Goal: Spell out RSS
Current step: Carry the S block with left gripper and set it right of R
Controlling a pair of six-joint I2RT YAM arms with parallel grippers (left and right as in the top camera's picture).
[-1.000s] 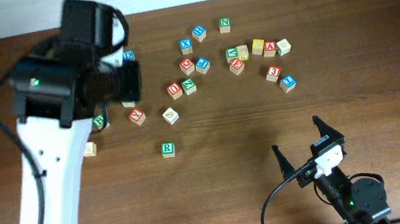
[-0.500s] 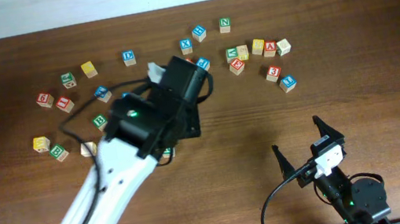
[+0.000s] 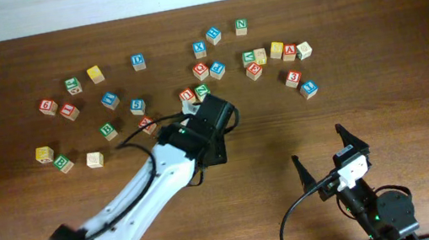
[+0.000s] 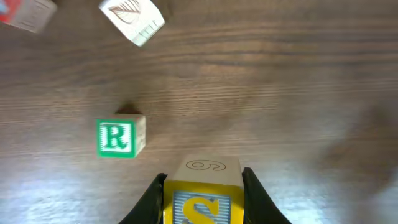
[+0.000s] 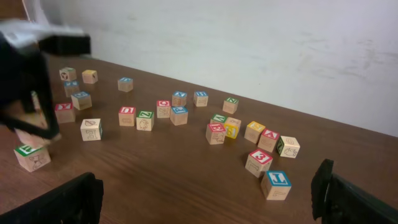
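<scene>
My left gripper (image 4: 202,200) is shut on a yellow-faced S cube (image 4: 203,208) and holds it well above the table, a little right of and nearer than the green R cube (image 4: 118,137). In the overhead view the left gripper (image 3: 204,137) covers both cubes. The R cube also shows at the lower left of the right wrist view (image 5: 31,155). Other yellow cubes (image 3: 95,73) (image 3: 276,48) lie in the scatter; their letters are unreadable. My right gripper (image 3: 323,159) is open and empty at the front right; it also shows in its own wrist view (image 5: 205,196).
Several lettered cubes lie scattered across the far half of the table, in a left group (image 3: 68,111) and a right group (image 3: 293,77). A pale picture cube (image 4: 132,18) lies beyond the R cube. A blue-topped cube (image 5: 275,183) is nearest my right gripper.
The left arm swung from the far left of the table to the middle and came down toward the R cube, now hiding it from overhead. The right arm has not moved.
</scene>
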